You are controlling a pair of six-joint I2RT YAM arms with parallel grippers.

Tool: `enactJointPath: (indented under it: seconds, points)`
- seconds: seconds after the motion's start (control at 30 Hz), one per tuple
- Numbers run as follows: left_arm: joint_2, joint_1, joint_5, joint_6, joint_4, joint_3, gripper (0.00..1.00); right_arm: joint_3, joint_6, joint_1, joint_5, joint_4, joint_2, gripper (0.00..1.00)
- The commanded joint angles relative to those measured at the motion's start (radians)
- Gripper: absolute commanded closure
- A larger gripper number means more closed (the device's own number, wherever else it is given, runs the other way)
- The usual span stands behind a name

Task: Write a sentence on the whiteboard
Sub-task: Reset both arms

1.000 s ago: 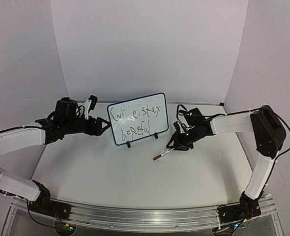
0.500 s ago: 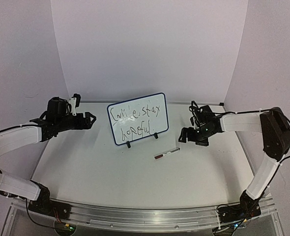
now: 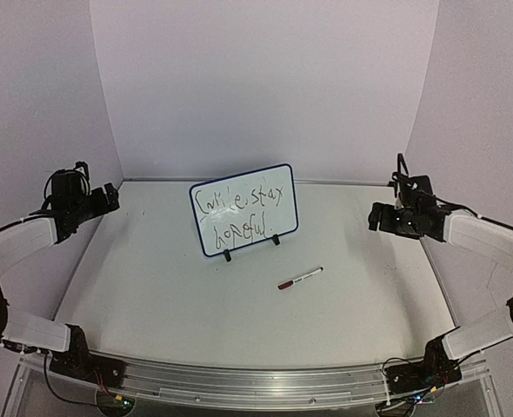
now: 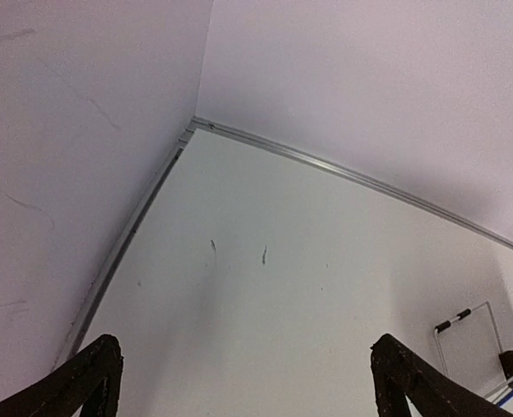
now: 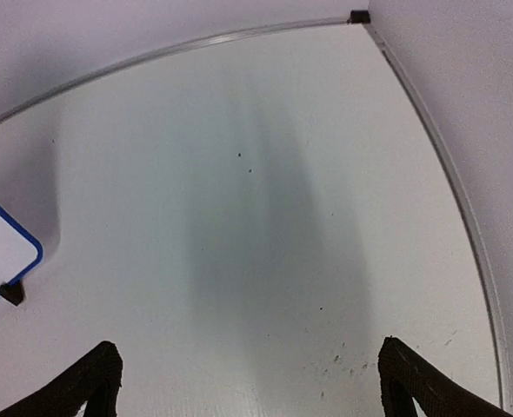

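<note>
Whiteboard (image 3: pixel 243 208): stands upright at middle of table (image 3: pixel 152 295), only a corner visible in wrist views. Sentence (image 3: pixel 239 215): two dark scrawled lines, barely readable. Left gripper (image 4: pixel 246 369), right gripper (image 5: pixel 243 369): wide open, hold nothing.

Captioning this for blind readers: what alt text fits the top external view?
A small whiteboard bearing the sentence, two scrawled dark lines, stands on the table, a marker lying in front of it. The left gripper and right gripper, both open and empty, hover far out to either side.

Left end effector (image 4: pixel 245 349) spread, right end effector (image 5: pixel 249 347) spread
</note>
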Motion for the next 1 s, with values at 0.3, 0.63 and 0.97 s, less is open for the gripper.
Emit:
enactJointPath:
  seconds: [0.3, 0.63, 0.97]
  points:
    - [-0.020, 0.002, -0.151, 0.193, 0.478, -0.222, 0.00, -0.471, -0.267, 0.002, 0.138, 0.839, -0.272, 0.02]
    - [0.049, 0.002, -0.181, 0.159, 0.628, -0.317, 0.00, -0.655, -0.325, 0.002, 0.200, 1.104, -0.184, 0.02]
    - [0.045, 0.002, -0.184, 0.160, 0.645, -0.335, 0.00, -0.671, -0.333, 0.002, 0.202, 1.108, -0.193, 0.02]
